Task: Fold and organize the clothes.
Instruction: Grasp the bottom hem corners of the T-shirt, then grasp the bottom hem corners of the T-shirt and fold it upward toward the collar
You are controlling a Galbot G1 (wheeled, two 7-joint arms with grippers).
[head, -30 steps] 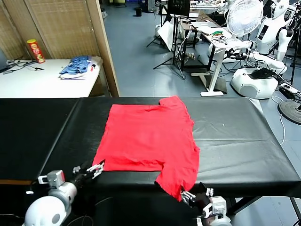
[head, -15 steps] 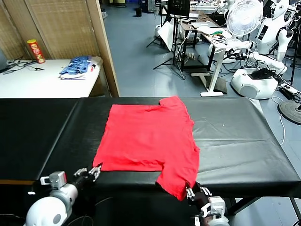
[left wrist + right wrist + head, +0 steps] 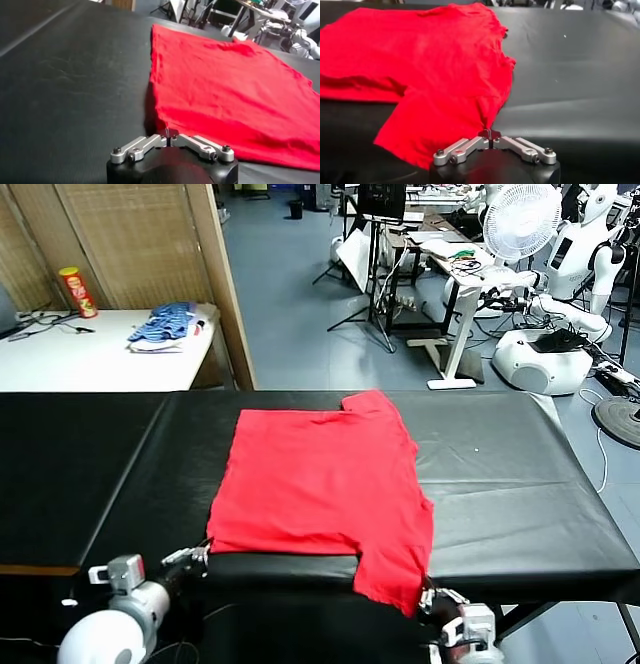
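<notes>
The red T-shirt [image 3: 320, 479] lies flat, plain side up, on the black table [image 3: 520, 484]. Its near right sleeve hangs over the front edge. My left gripper [image 3: 200, 555] is at the shirt's near left corner, shut on the red cloth [image 3: 225, 85]; in the left wrist view the left gripper [image 3: 168, 136] pinches the corner's tip. At the front edge my right gripper [image 3: 428, 594] is shut on the tip of the hanging sleeve. The right wrist view shows the right gripper [image 3: 490, 134] with the shirt [image 3: 430, 60] running into its closed jaws.
A white side table [image 3: 90, 359] at the back left holds a blue striped pile [image 3: 165, 324] and a red can [image 3: 75, 292]. A wooden partition [image 3: 215, 274] stands behind the table. A fan [image 3: 520, 222] and other robots [image 3: 545, 354] stand at the back right.
Both grippers have closed on the shirt, the left on the near corner, the right on the sleeve tip. Both drew back toward me, and the shirt's near edge shifted slightly right.
</notes>
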